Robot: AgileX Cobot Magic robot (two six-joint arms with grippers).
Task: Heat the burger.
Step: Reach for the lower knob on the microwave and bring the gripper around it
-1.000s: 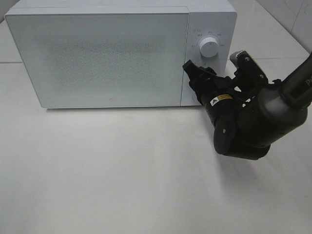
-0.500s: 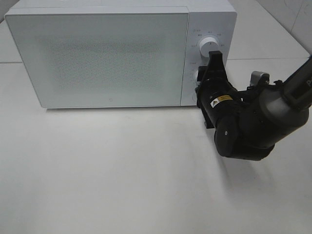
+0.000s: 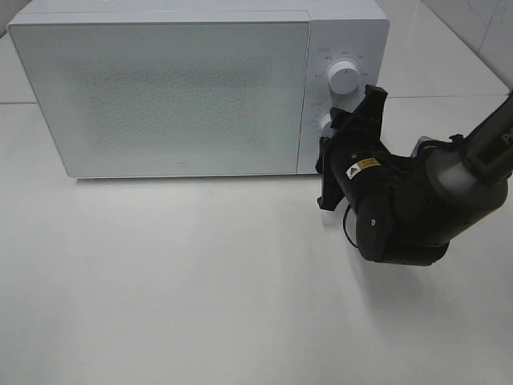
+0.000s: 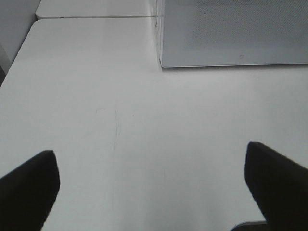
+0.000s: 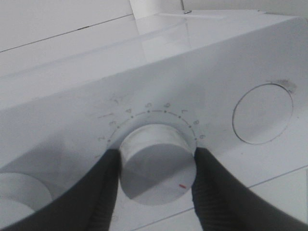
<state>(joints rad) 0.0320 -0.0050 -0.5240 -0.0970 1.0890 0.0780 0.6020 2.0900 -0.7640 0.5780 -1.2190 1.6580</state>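
Observation:
The burger is out of view. The white microwave [image 3: 184,96] stands at the back of the table with its door closed. My right gripper [image 3: 333,130] is at the control panel, and its two dark fingers [image 5: 96,192] press both sides of the lower knob [image 5: 156,163], whose red mark points down to the right. The lower knob's edge also shows in the exterior view [image 3: 325,122]. My left gripper [image 4: 154,192] is open and empty over bare table near the microwave's front left corner [image 4: 161,62]; it does not show in the exterior view.
The upper knob [image 3: 343,78] sits above the gripped one and also shows in the right wrist view [image 5: 19,192]. A round button [image 5: 262,113] lies on the panel beside the lower knob. The white table [image 3: 200,281] spreads in front of the microwave.
The right gripper has rolled at the lower knob, from fingers side by side to one above the other. The microwave door stays closed.

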